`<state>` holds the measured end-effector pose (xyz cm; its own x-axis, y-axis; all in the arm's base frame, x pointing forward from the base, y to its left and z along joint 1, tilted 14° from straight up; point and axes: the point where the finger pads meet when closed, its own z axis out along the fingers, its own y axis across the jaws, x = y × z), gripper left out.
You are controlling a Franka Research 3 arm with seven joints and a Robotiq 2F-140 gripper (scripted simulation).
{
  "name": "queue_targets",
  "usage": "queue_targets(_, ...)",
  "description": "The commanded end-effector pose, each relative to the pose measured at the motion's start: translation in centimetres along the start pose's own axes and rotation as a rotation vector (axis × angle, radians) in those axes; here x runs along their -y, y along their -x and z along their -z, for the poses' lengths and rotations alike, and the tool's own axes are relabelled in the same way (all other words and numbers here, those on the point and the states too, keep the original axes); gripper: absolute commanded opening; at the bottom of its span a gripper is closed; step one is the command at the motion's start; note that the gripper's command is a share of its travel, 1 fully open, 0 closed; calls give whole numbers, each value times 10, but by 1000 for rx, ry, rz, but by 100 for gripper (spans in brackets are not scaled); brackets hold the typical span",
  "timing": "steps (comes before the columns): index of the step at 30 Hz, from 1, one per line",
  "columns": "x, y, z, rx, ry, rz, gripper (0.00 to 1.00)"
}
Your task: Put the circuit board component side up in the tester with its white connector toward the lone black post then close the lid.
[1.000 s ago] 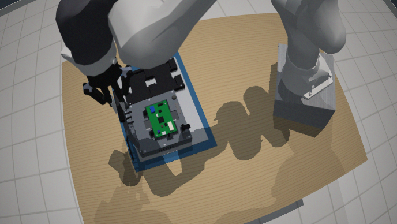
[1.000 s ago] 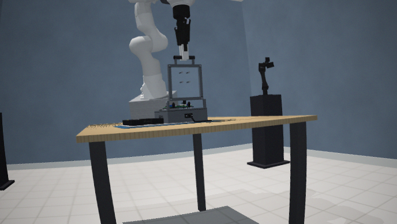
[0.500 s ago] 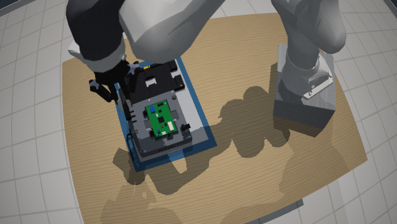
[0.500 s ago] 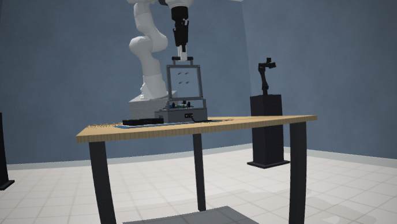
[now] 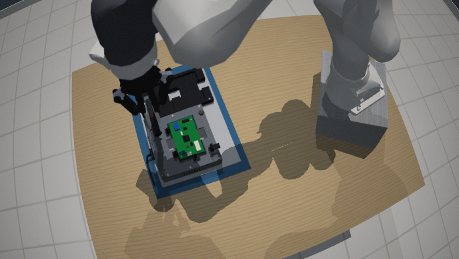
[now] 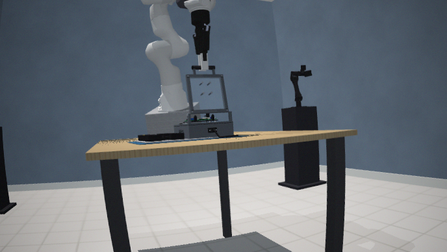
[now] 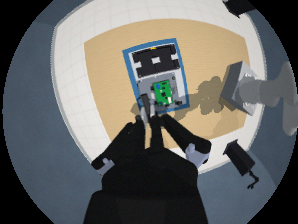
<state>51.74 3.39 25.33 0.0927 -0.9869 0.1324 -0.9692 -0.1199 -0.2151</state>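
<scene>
The green circuit board (image 5: 186, 137) lies flat in the grey tester, component side up, with its white connector (image 5: 197, 145) at the near right end. A black post (image 5: 214, 147) stands alone at the tester's right edge. The tester's lid (image 6: 206, 92) stands nearly upright, tilted a little over the base. My gripper (image 6: 203, 63) is shut on the black handle (image 6: 203, 67) at the lid's top edge. In the top view the gripper (image 5: 150, 100) hangs over the tester's left side. The wrist view shows the board (image 7: 161, 92) below the fingers.
An empty black tray (image 5: 187, 90) lies behind the tester on the blue mat (image 5: 190, 130). The robot's grey base block (image 5: 353, 103) stands at the table's right. A small robot arm is on a black pedestal beyond the table.
</scene>
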Motion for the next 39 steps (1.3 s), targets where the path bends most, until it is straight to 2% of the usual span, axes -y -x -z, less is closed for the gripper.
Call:
queue_targets(1, -13, -1, -6, -6, 17, -2, 0)
queue_targets(28, -55, -1, -22, -7, 17, -1, 0)
queue_targets(39, -75, -1, -35, -7, 17, -1, 0)
